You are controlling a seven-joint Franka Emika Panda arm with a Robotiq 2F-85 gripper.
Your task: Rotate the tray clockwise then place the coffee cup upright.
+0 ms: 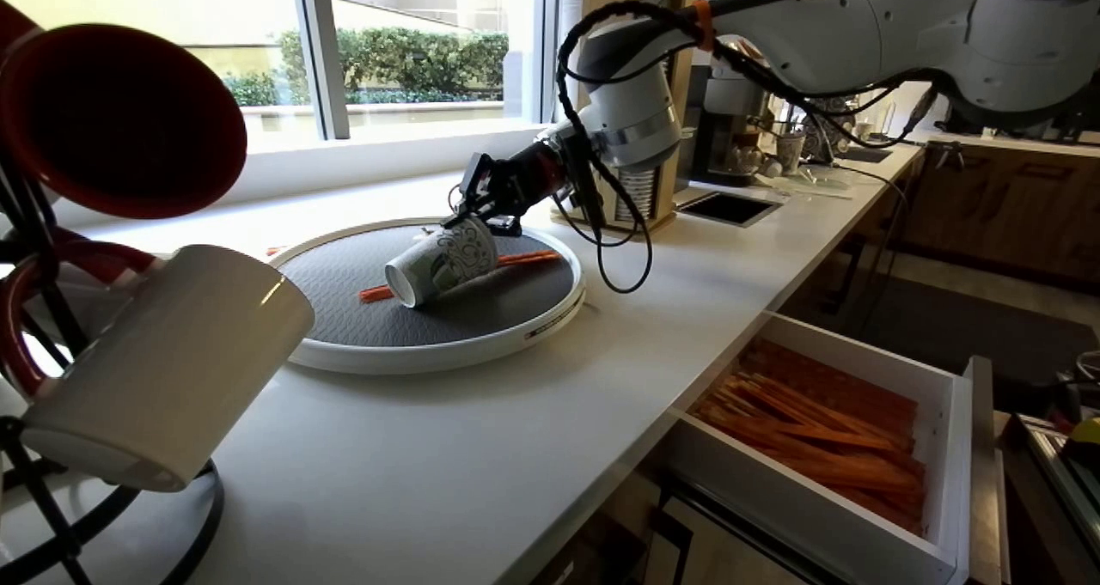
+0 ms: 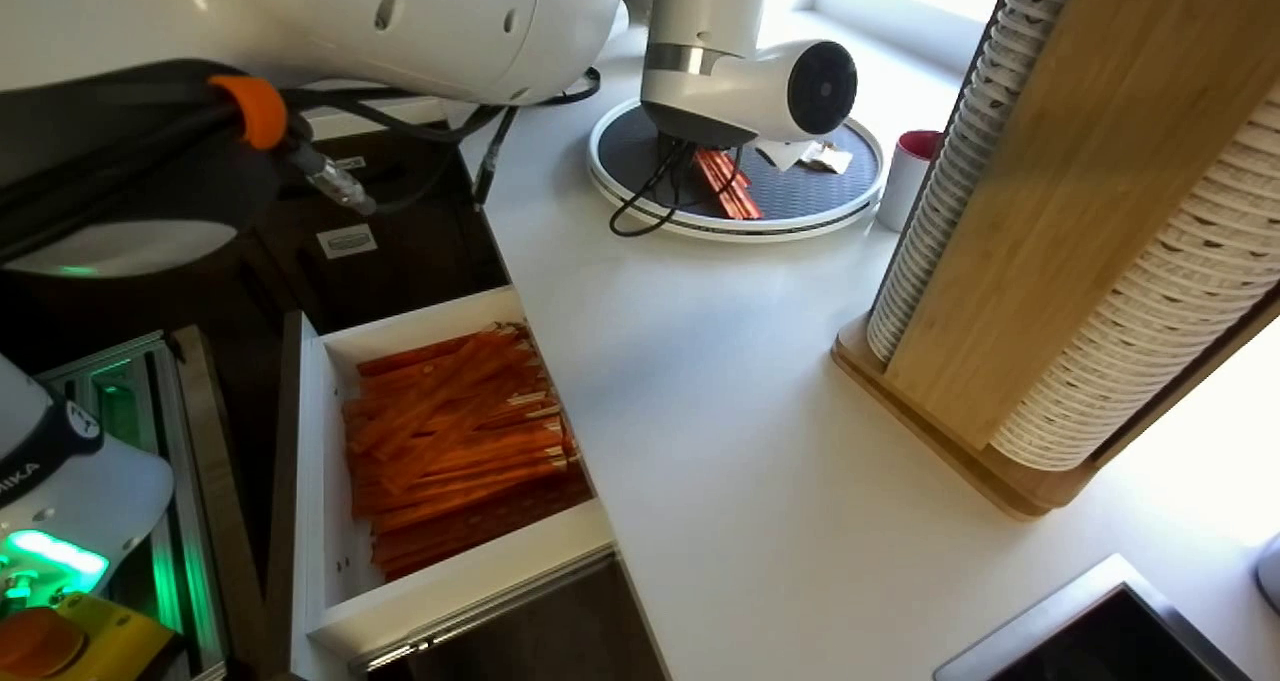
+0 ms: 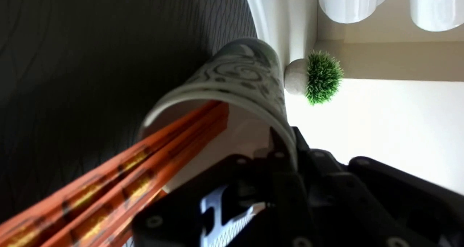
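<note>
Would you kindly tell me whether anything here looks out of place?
Yes: the coffee cup is tipped on its side over the tray, not upright as cups normally stand, and orange sticks appear to reach inside it; the gripper pinches its edge.

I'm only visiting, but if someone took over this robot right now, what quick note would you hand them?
Tool: shut on the rim of the coffee cup.
Where: the cup is tipped on its side over the tray, which sits flat on the counter. Orange packets seem to poke into the cup's mouth.
Done: cup gripped. Whether the tray has been turned, I can't tell.
Left: stand the cup upright, probably gently, as the packets might catch.
</note>
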